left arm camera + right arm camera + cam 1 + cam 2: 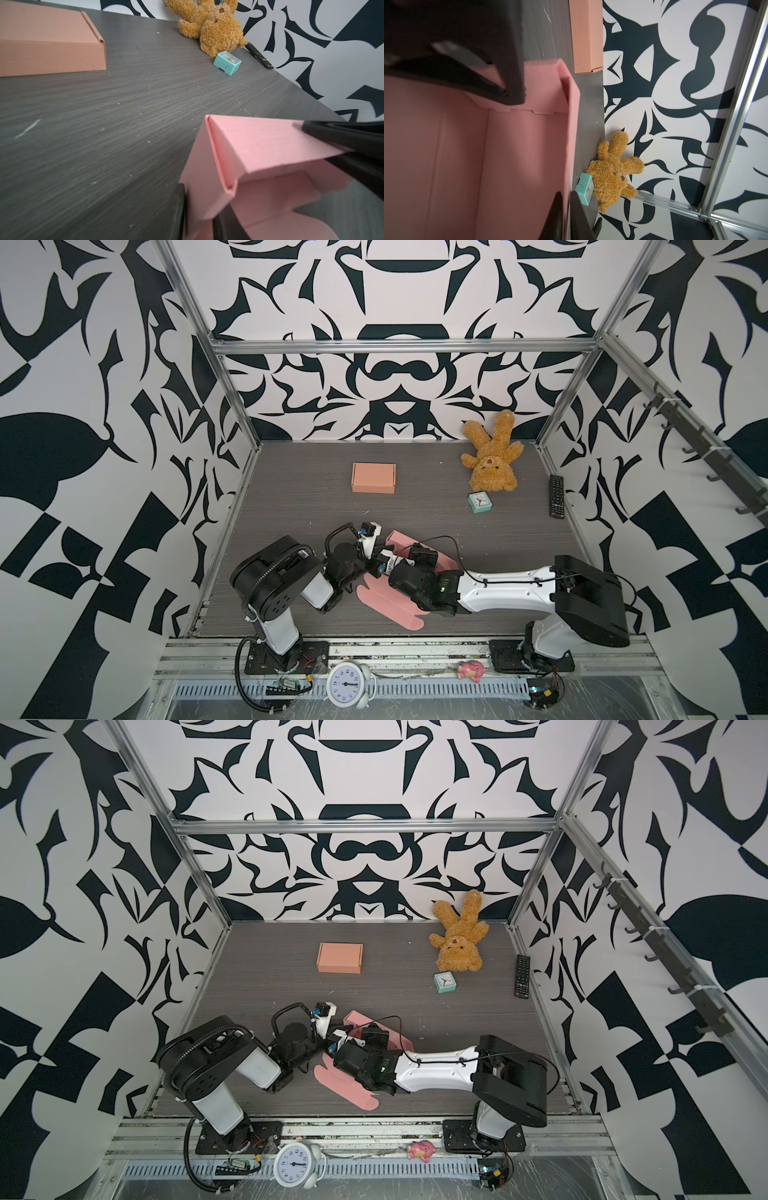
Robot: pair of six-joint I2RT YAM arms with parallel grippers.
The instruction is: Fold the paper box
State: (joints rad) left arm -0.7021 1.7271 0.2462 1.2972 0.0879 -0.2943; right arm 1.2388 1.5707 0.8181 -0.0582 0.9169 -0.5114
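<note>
Paper box (390,608), long axis 10-to-4 o'clock in a top view. Left gripper (201,207) and right gripper (566,199) straddle raised walls, jaws narrow; grip undeterminable.

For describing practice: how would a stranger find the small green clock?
On the grey table, find the teddy bear at far right. The clock sits beside its head: square and mint green, unlike the round white clock on the front rail.
</note>
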